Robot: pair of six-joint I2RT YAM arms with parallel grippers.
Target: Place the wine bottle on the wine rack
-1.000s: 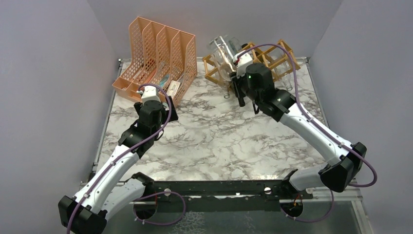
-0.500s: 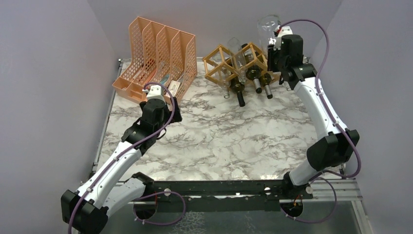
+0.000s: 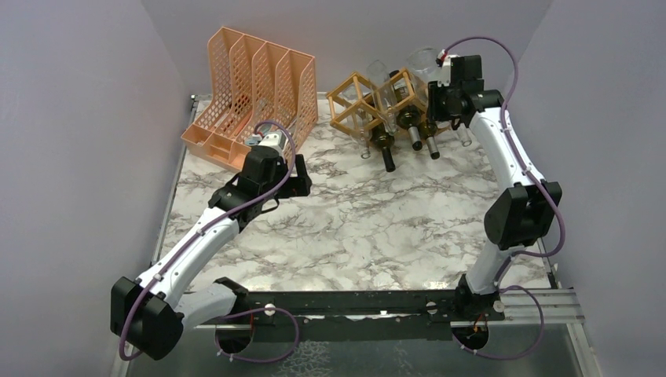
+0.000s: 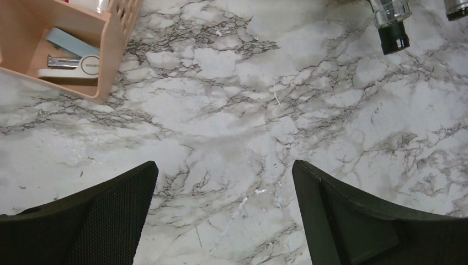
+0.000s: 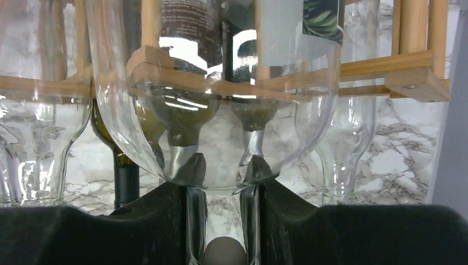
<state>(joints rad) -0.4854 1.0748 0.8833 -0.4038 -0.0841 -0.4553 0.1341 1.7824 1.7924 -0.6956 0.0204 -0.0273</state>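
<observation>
My right gripper (image 3: 441,93) is shut on the neck of a clear glass wine bottle (image 3: 422,61), held at the right rear end of the tan wooden wine rack (image 3: 352,100). In the right wrist view the gripper (image 5: 222,221) clamps the neck. The bottle's body (image 5: 221,121) rises in front of the rack's slats (image 5: 397,69); I cannot tell whether it touches them. My left gripper (image 3: 302,177) is open and empty over the marble table (image 3: 353,228), well left of the rack. It shows wide open in the left wrist view (image 4: 223,212).
Three bottles with dark necks (image 3: 386,154) lie in the rack, necks pointing at me; two necks show in the left wrist view. A peach-orange mesh file organizer (image 3: 255,78) stands at the back left, with a stapler (image 4: 72,67) in its front tray. Grey walls close both sides.
My right arm swung from the rack's front to its right rear, lifted the clear bottle high, then lowered it toward the rack. My left gripper moved to the right.
</observation>
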